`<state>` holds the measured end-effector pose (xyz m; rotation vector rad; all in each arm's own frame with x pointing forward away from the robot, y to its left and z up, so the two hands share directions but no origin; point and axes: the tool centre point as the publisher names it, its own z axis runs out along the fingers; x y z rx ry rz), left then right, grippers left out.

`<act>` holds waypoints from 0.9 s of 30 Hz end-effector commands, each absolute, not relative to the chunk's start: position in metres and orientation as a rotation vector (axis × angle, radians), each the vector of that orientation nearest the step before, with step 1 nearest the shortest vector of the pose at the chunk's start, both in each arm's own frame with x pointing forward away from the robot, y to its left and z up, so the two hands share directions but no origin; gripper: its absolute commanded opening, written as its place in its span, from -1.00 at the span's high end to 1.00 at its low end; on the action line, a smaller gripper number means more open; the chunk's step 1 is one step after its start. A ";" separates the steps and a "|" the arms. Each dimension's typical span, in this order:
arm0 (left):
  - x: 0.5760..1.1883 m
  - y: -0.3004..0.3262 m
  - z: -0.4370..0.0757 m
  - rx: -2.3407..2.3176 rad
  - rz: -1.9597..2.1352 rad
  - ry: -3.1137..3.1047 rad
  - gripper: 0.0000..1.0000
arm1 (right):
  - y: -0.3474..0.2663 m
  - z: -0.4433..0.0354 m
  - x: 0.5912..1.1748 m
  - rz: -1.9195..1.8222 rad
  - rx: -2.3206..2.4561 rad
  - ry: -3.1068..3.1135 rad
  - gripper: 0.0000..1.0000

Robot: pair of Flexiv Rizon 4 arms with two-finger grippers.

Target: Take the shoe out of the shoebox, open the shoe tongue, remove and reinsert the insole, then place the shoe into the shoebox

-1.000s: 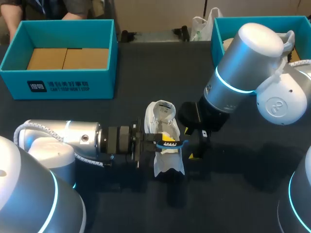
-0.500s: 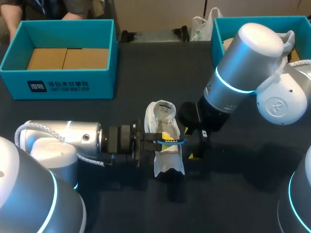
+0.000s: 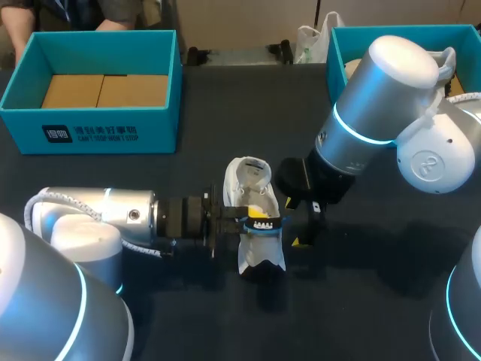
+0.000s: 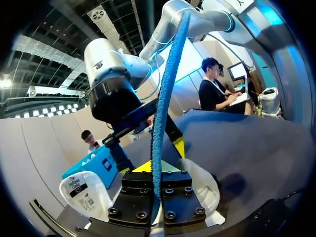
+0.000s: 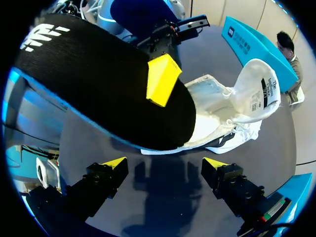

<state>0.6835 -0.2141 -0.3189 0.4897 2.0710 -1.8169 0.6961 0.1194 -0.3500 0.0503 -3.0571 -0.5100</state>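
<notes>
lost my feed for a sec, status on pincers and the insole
Left pincer shut on insole, over the shoe. Right pincer open, empty, beside it. Shoe on table. No obstruction seen.

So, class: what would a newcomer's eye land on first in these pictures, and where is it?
A white shoe lies mid-table, tongue raised. The left gripper is shut on a black, blue-edged insole at its opening, while the right gripper hangs open beside the shoe. A teal shoebox sits at the far left.

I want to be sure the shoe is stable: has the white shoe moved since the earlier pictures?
No. In the head view the white shoe keeps the same place relative to the left teal shoebox.
</notes>
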 end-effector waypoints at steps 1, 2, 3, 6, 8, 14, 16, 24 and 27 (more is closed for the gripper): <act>0.688 -0.218 -0.327 0.511 -1.808 2.062 1.00 | 0.120 -0.351 0.695 -0.511 0.051 -3.059 -1.00; 0.689 -0.218 -0.328 0.517 -1.805 2.060 1.00 | 0.120 -0.351 0.695 -0.511 0.051 -3.059 -1.00; 0.689 -0.218 -0.330 0.526 -1.798 2.053 1.00 | 0.120 -0.351 0.695 -0.511 0.051 -3.059 -1.00; 0.692 -0.218 -0.334 0.542 -1.772 2.045 1.00 | 0.120 -0.351 0.695 -0.511 0.051 -3.059 -1.00; 0.694 -0.218 -0.337 0.546 -1.763 2.042 1.00 | 0.120 -0.351 0.695 -0.511 0.051 -3.059 -1.00; 0.704 -0.218 -0.347 0.546 -1.713 2.054 1.00 | 0.120 -0.351 0.695 -0.511 0.051 -3.059 -1.00; 0.706 -0.220 -0.350 0.548 -1.706 2.057 1.00 | 0.120 -0.351 0.695 -0.511 0.051 -3.059 -1.00; 0.718 -0.223 -0.360 0.530 -1.577 2.070 1.00 | 0.120 -0.351 0.695 -0.511 0.051 -3.059 -1.00; 0.722 -0.221 -0.361 0.515 -1.575 2.076 1.00 | 0.120 -0.351 0.695 -0.511 0.051 -3.059 -1.00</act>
